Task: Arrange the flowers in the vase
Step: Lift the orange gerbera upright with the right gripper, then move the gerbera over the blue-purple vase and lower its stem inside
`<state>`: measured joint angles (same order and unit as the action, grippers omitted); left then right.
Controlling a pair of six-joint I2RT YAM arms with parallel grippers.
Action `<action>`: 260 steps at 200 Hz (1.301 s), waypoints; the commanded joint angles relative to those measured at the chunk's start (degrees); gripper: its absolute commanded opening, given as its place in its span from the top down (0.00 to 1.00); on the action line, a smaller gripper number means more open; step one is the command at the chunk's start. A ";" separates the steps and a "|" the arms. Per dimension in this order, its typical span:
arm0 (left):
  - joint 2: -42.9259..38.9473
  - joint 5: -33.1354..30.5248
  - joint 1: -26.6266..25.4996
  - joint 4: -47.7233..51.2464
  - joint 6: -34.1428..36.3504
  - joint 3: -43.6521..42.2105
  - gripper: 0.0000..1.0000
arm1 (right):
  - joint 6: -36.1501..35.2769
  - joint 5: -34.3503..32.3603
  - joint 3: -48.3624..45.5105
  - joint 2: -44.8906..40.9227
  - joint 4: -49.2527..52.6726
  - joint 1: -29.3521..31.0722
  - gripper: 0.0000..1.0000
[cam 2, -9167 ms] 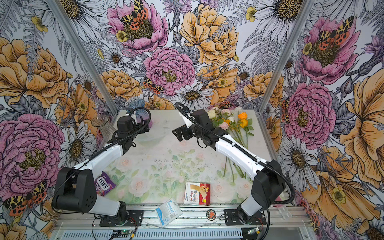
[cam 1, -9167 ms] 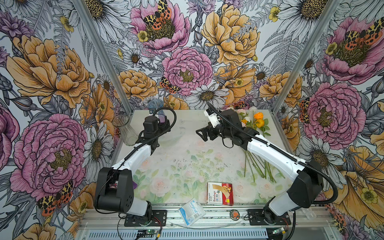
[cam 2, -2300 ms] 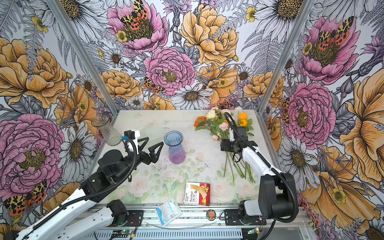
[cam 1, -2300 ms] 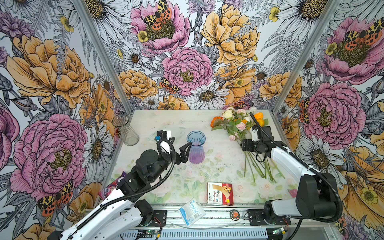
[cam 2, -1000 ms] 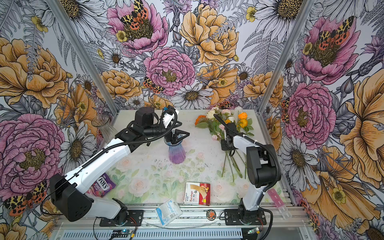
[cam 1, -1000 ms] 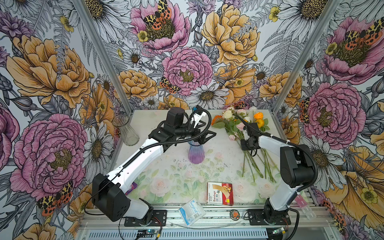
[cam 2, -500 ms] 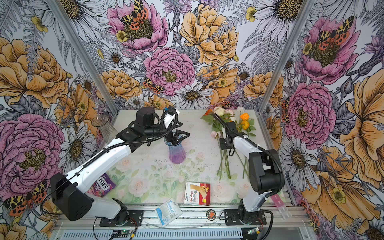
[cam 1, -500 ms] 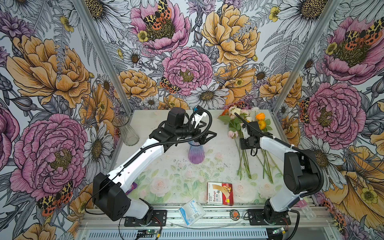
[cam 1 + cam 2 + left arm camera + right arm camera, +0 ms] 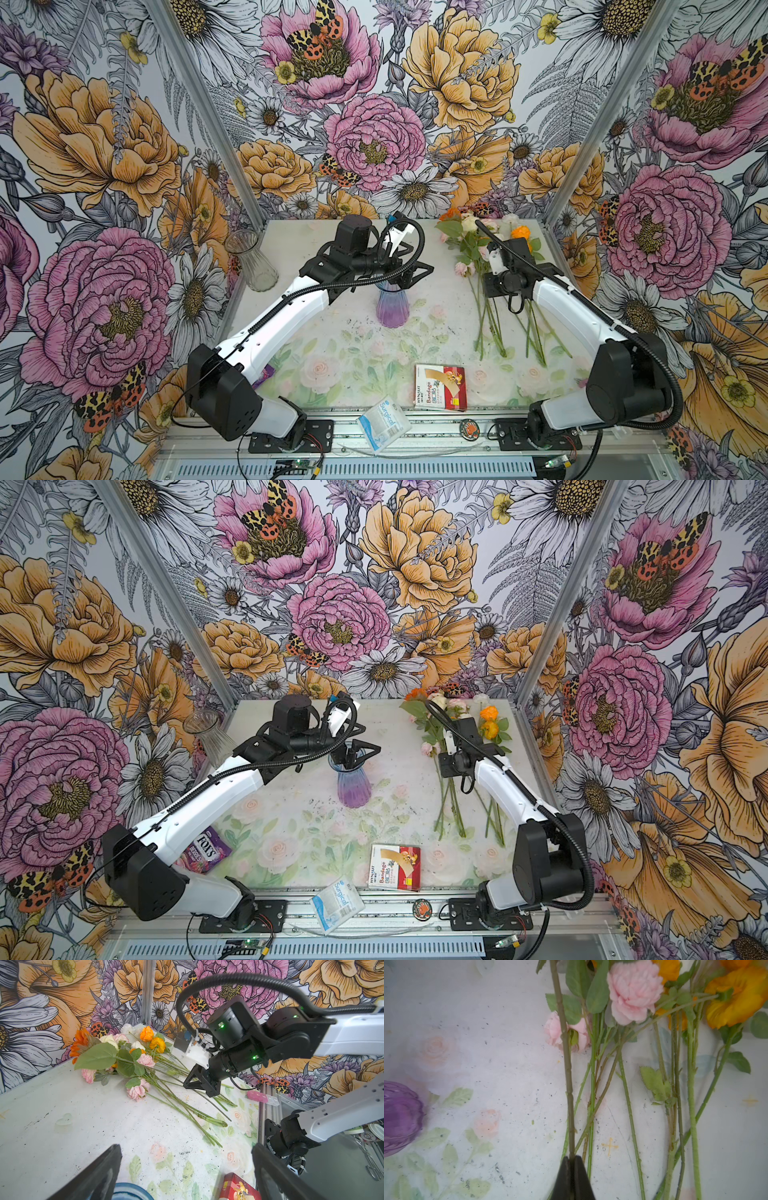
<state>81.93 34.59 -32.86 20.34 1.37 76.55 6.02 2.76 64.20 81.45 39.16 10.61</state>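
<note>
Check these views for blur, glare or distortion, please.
In both top views: sharp and evenly lit, no glare. Left wrist: flowers crisp, left claw dark and out of focus. Right wrist: soft overall, purple vase and right claw blurred.

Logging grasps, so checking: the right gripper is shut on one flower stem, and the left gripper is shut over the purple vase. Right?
Not quite: the left gripper is open, jaws spread wide over the purple vase, as the left wrist view shows. The right gripper is indeed shut on one flower stem.
</note>
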 commanded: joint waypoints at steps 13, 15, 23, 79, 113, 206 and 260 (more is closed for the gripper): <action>-0.44 0.58 0.28 -0.07 0.02 0.29 0.01 | 3.45 7.28 6.22 -8.44 -0.64 0.46 1.00; -0.52 0.59 0.39 -0.02 0.08 0.27 0.01 | 3.69 7.55 6.49 -8.77 -0.72 0.46 1.00; -0.82 0.53 0.42 0.20 0.44 0.33 0.01 | 4.68 8.10 7.65 -9.68 -1.06 0.72 1.00; -5.78 1.72 6.15 9.96 11.88 1.42 0.01 | 10.68 8.88 8.97 -13.50 -22.91 8.70 1.00; -6.87 9.17 13.96 14.37 15.84 1.93 0.01 | 10.37 8.31 11.15 -11.26 -34.41 14.38 1.00; -10.99 27.12 28.37 15.79 24.11 -3.33 0.01 | 13.94 5.97 12.06 0.12 -55.95 27.86 1.00; -13.78 27.16 30.33 15.73 25.56 -4.57 0.01 | 9.43 2.84 9.33 5.56 -58.43 33.12 1.00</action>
<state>69.14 59.22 -3.18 35.99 24.71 72.73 17.98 7.94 74.41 85.80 -14.94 42.33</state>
